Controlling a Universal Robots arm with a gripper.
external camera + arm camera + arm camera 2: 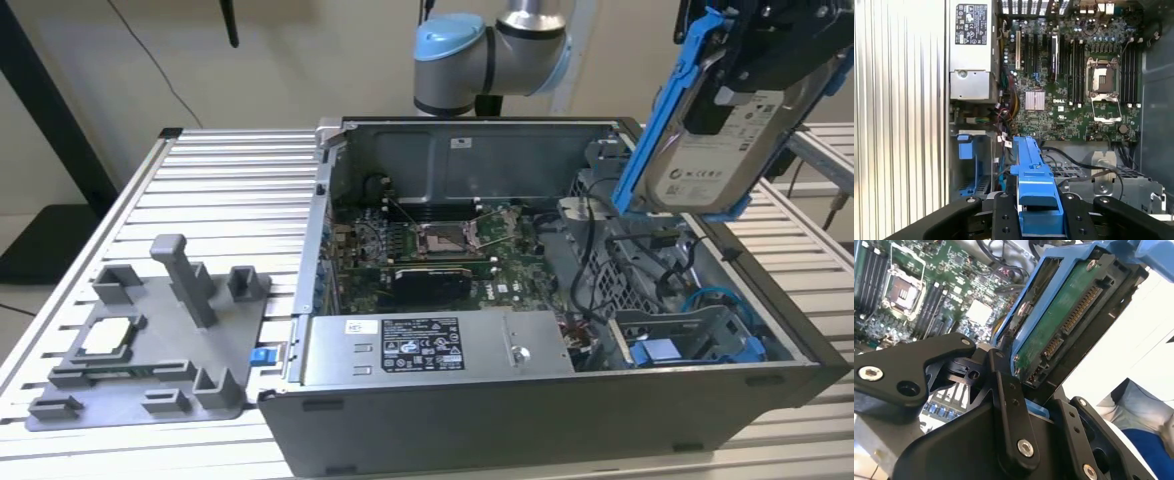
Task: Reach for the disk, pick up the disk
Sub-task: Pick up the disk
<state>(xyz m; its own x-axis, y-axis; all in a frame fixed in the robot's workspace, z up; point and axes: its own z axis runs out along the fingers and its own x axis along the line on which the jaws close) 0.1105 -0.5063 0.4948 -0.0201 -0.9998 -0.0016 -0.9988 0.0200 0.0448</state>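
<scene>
The disk (714,160), a silver-grey drive with a white label in a blue plastic bracket (661,120), hangs tilted on edge above the back right corner of the open computer case (534,420) in the exterior view. My gripper (767,50) is shut on its upper end. In the second wrist view the disk's green circuit board and connector (1064,325) sit right beside the black fingers (1009,405). The first wrist view looks down the blue bracket (1031,175), clamped between the gripper's (1036,212) black fingers (1004,215), high over the case.
Inside the case lie the motherboard (427,250), a grey power supply (427,345) and a blue drive bay (681,345) with loose cables. A grey fixture plate (147,380) holding a small processor chip (114,335) rests on the slatted table at the exterior view's left.
</scene>
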